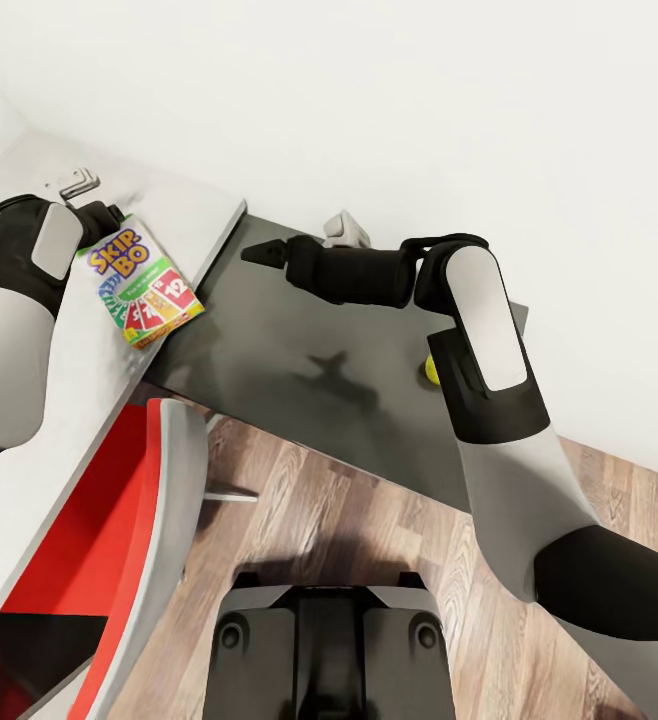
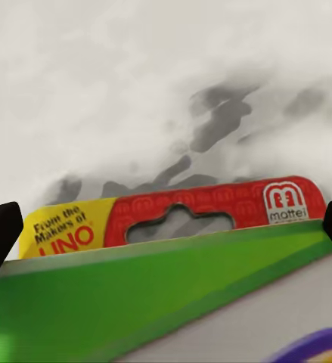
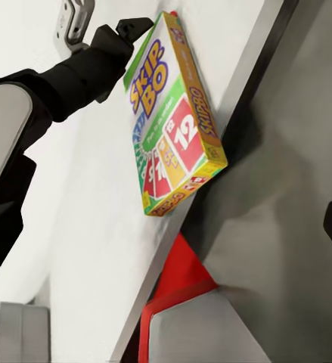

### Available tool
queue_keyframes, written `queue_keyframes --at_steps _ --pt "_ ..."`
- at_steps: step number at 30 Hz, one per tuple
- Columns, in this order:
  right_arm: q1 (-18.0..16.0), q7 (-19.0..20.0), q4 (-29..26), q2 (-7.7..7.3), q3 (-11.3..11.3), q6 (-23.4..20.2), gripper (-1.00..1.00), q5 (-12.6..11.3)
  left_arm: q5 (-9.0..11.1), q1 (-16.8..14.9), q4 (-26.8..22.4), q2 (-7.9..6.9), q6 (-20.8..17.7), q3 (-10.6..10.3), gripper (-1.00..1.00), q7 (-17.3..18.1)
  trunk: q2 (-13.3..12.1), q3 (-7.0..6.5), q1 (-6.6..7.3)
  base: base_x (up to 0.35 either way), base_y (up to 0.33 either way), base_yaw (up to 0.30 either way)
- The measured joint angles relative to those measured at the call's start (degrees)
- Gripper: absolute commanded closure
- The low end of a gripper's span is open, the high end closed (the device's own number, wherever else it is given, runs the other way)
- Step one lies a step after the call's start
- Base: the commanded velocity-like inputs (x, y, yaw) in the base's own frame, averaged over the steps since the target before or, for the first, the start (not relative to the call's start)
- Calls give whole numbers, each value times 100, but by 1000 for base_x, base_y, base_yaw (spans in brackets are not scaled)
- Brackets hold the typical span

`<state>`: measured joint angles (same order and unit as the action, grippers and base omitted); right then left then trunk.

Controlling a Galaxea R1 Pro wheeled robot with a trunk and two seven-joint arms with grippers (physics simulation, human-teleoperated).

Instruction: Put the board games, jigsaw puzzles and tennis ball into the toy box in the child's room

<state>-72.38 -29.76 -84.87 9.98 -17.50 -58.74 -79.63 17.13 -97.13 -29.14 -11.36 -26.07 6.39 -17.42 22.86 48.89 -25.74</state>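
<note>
Left end effector clamped on Skip-Bo box

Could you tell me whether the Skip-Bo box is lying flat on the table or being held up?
Held up, tilted: the left tool grips the Skip-Bo box by its top edge, its lower corner raised off the white table.

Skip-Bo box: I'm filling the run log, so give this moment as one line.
left gripper: shut on Skip-Bo box | box: over white table | right gripper: free, state unclear | tennis ball: behind right arm
</note>
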Motion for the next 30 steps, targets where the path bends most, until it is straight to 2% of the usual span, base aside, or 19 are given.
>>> queue_keyframes --at_steps 30 --pt "0 3 0 0 0 3 -100 -1 -11 0 -2 0 0 -2 -100 -5 0 0 1 -22 -96 0"
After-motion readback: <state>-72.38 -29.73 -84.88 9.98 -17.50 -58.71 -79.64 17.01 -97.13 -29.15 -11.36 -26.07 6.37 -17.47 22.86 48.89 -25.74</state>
